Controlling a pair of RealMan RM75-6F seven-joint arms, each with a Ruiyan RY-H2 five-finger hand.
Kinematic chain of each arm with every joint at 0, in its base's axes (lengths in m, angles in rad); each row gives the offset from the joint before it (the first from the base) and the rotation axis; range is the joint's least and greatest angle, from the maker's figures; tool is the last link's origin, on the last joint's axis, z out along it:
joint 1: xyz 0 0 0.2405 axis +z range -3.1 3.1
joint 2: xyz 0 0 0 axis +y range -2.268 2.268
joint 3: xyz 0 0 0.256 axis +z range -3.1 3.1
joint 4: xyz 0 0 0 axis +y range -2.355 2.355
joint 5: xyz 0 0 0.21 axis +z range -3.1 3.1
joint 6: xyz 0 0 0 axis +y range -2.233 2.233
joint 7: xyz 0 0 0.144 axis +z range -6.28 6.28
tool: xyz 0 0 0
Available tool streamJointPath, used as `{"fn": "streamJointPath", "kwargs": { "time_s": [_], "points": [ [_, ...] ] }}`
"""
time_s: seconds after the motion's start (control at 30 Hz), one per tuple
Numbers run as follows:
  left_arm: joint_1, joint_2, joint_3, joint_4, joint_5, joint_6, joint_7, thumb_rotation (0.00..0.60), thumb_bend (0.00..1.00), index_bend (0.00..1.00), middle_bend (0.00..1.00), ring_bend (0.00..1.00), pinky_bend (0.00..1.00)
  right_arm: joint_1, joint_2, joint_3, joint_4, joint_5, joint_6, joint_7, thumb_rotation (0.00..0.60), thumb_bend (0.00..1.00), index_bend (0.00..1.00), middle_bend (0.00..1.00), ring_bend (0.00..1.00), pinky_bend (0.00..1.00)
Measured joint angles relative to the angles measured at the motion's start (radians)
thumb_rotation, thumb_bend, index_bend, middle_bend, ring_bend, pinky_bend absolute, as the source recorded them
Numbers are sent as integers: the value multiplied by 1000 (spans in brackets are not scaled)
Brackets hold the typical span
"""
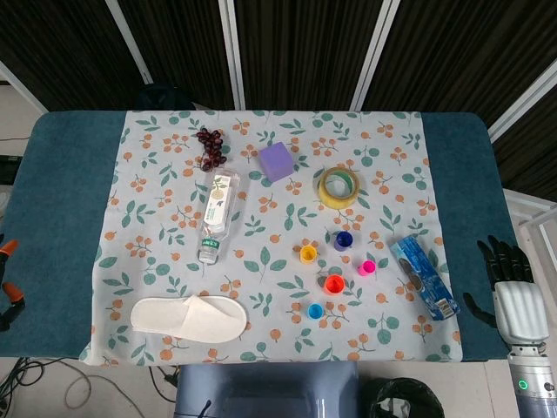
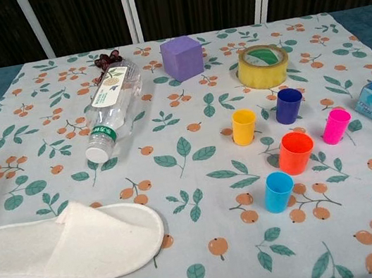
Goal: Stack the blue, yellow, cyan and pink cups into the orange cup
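Five small cups stand upright and apart on the floral tablecloth (image 1: 157,218), right of centre. The orange cup (image 1: 334,283) (image 2: 295,152) is in the middle of the group. Behind it are the blue cup (image 1: 344,240) (image 2: 289,104) and the yellow cup (image 1: 308,254) (image 2: 244,126). To its right is the pink cup (image 1: 367,267) (image 2: 336,125), and in front of it the cyan cup (image 1: 316,311) (image 2: 278,191). My right hand (image 1: 512,283) hangs off the table's right edge with its fingers spread and nothing in it. My left hand shows only in part, at the left edge of the head view.
A clear bottle (image 1: 218,216) lies left of centre and a white slipper (image 1: 188,317) lies at the front left. At the back are dark grapes (image 1: 210,148), a purple cube (image 1: 278,161) and a yellow tape roll (image 1: 339,185). A blue packet (image 1: 424,277) lies between the cups and my right hand.
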Motion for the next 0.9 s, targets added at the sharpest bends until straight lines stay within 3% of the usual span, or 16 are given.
{"fn": "streamJointPath", "kwargs": {
  "time_s": [0.9],
  "points": [
    [-5,-6,-1,4,5,-2,1,600,814,121,30,18,79,-4,19,-22,-43,-23,-9,-13,600,343,0,0,0,61]
  ]
}}
